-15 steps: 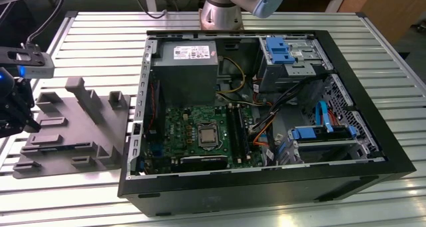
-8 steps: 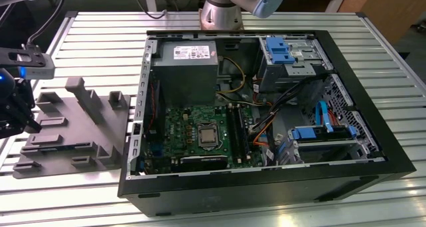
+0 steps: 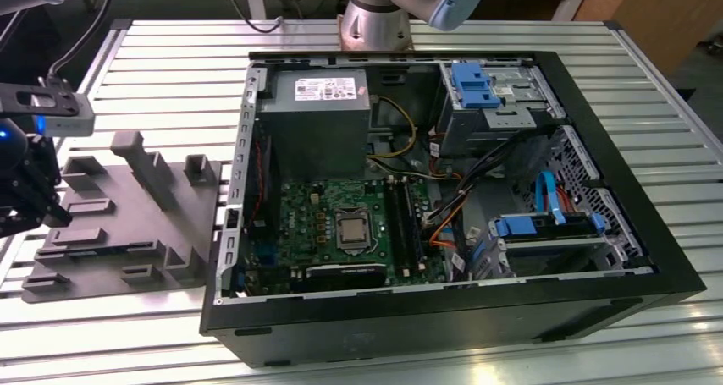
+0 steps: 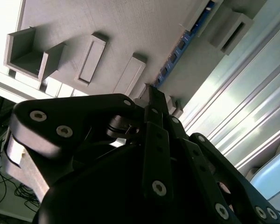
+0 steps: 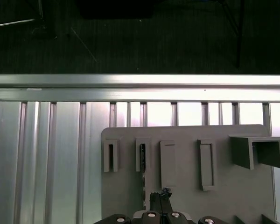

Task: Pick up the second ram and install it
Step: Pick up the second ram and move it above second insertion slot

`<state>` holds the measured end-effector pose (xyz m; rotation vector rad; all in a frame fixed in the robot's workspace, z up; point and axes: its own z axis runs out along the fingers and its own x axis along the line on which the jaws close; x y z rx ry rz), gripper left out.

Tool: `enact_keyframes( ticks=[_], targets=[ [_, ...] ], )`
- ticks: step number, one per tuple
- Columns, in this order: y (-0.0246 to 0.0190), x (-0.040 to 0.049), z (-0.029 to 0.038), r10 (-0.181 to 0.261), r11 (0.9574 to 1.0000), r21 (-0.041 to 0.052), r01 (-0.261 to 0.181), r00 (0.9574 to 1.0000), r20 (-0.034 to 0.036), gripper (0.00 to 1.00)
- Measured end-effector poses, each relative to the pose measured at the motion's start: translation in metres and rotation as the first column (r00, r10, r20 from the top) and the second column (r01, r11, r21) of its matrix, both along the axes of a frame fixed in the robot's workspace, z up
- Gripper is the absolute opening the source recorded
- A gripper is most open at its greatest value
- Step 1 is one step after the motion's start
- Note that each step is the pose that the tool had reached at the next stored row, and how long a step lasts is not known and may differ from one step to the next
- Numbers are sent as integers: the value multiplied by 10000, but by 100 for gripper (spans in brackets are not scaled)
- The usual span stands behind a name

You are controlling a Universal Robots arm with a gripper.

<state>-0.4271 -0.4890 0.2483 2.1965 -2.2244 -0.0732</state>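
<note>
Dark green, the second ram (image 5: 143,161) is sitting in a slot of the grey holder tray (image 5: 186,196). I am seeing the gripper (image 5: 161,193) hovering just beside its near end, jaws drawn together, gripping nothing. In the exterior view the tray is lying on the slatted table (image 3: 452,30), at the left of the open computer case (image 3: 452,334).

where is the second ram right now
The thin dark ram stick stands on edge in a slot of the grey plastic holder tray, to the exterior view's left of the black computer case, beside the gripper.
</note>
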Motion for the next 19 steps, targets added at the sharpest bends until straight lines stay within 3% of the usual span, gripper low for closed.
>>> enact_keyframes(
  ticks=[19],
  targets=[
    [-39,0,-61,0,10000,0,0,10000,0,11]
  ],
)
